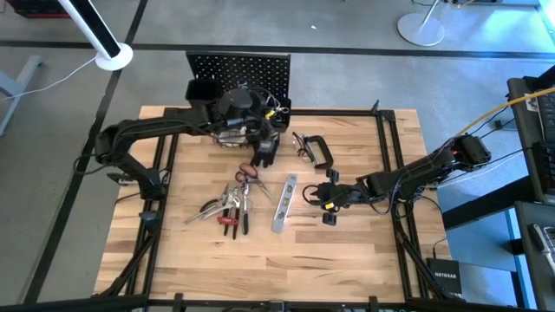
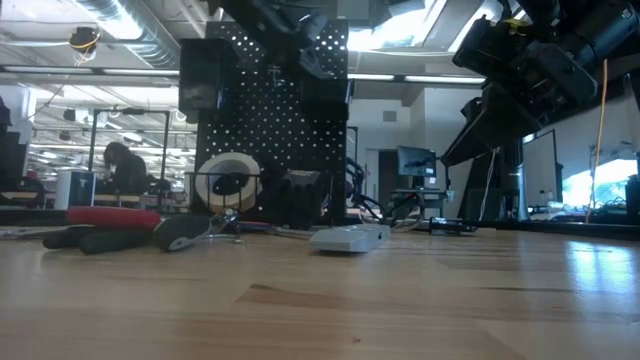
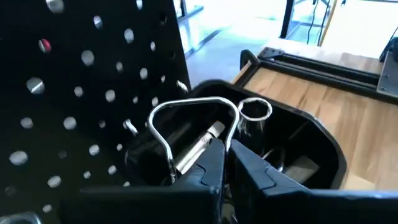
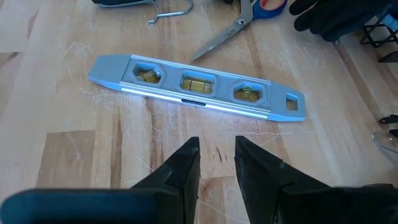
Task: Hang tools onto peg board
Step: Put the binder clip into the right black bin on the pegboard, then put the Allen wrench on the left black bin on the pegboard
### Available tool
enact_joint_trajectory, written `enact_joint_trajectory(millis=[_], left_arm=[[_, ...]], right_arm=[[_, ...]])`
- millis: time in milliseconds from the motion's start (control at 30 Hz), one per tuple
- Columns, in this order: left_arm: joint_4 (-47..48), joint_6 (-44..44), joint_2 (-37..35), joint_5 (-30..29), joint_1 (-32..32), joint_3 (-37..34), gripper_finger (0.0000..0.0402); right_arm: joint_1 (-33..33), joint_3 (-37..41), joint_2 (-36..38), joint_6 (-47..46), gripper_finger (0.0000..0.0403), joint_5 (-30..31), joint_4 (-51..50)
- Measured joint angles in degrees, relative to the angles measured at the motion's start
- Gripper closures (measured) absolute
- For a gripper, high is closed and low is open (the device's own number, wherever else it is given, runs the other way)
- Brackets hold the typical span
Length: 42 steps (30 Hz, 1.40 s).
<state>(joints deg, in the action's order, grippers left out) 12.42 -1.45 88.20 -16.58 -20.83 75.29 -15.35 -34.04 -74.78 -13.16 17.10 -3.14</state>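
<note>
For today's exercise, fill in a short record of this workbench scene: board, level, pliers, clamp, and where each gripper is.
peg board: upright at the table's far edge
level: flat on the wood, apart from the right gripper
pliers: lying on the table, red-handled
C-clamp: on the table
left gripper: shut, at the board's bin
right gripper: empty, facing the level

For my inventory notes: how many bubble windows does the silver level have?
3 along the level: one near the tapered end, one central, one near the holed end.
</note>
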Motion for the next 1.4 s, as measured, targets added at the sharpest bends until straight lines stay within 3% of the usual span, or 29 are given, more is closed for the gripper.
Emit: enact_joint_trajectory(millis=[600,967,1200,1400], left_arm=[[-1.4,-1.6,0.7,0.7,0.5,0.0,0.0393],[-0.4,-1.2,-0.8,0.6,1.1,-0.1,0.0277],[3.3,0.0,-7.2,0.5,5.2,0.0,0.0261],[12.0,-0.7,-12.2,0.5,12.3,0.0,0.0261]], right_arm=[[0.0,0.0,0.0,0.0,0.0302,0.0,-0.1],[0.0,0.0,0.0,0.0,0.0302,0.0,-0.1],[0.0,0.0,0.0,0.0,0.0302,0.0,-0.1],[0.0,0.0,0.0,0.0,0.0302,0.0,0.0]])
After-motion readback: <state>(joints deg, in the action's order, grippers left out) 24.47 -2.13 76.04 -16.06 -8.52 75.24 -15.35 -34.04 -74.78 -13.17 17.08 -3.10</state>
